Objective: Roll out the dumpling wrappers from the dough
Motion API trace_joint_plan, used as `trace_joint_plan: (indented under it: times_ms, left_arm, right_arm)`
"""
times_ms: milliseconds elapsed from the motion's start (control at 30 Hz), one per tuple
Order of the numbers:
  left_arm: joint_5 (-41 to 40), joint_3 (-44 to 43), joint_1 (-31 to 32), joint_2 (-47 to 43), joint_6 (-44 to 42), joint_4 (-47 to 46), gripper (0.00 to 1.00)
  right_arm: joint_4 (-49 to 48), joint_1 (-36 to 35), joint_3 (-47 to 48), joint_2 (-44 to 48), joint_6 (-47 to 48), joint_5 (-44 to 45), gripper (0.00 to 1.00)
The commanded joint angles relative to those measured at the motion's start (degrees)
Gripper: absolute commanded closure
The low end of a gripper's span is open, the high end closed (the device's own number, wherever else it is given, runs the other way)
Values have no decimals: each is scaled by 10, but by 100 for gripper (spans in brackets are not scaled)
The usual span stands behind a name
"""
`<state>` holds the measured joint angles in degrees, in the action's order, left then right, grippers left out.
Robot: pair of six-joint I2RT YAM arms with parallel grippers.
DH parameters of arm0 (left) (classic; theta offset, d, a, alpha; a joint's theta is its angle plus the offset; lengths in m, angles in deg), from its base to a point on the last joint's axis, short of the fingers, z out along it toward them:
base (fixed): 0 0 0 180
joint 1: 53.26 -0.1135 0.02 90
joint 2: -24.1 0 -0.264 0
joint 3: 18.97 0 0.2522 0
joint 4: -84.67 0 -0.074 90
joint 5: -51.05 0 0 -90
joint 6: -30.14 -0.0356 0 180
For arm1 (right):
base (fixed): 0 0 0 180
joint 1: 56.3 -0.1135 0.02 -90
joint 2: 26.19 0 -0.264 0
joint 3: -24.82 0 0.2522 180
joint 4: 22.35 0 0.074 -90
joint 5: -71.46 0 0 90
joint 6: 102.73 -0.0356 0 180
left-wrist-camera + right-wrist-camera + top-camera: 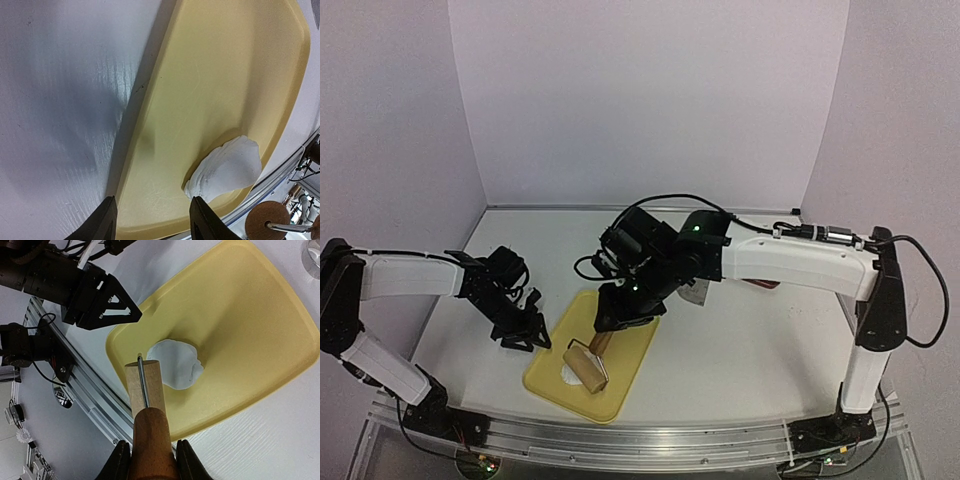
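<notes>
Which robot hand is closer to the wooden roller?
Right. The right gripper is shut on the handle of the roller, holding it over the yellow board. The left gripper hangs open at the board's edge, not touching the roller.

White dough (175, 362), pale yellow board (255, 315), brown wooden rolling pin (149, 415)

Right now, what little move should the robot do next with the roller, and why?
Probably press the roller down and push it across the dough. The right gripper is shut on its handle, its barrel sits over one edge of the dough, and the dough on the yellow board looks lumpy, not a thin sheet.
</notes>
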<state>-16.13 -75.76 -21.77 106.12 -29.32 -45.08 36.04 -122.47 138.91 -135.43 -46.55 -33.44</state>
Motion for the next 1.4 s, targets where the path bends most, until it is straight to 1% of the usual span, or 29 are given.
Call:
trace_joint_plan:
  times_ms: [0,133,267,367,567,667,733,933,1100,1367]
  left_arm:
    - [-9,-3,-2,6,-4,-10,53]
    - [-27,-10,-2,29,-18,-16,58]
    - [-40,-18,-1,48,-28,-19,63]
    - [-48,-19,-1,56,-31,-24,66]
    - [-65,-13,-1,78,-31,-28,76]
    - [-75,-13,-2,89,-30,-27,81]
    - [-80,-13,-2,94,-30,-27,85]
    - [-99,-15,-2,117,-24,-23,99]
    - [-110,-15,-2,127,-18,-19,100]
    - [-96,-12,-2,122,-19,-31,100]
  right_arm:
    - [-23,10,33,-25,-16,-16,100]
    - [-28,33,14,-28,-55,-9,100]
    - [-29,37,27,-57,-74,-9,100]
    - [-18,39,27,-68,-88,10,100]
    - [70,41,28,-95,-80,76,100]
    - [132,36,45,-128,-68,117,100]
    - [156,32,52,-147,-61,141,100]
    - [252,19,82,-207,-56,218,100]
    - [279,19,61,-222,-61,244,100]
    - [250,19,50,-257,-46,200,100]
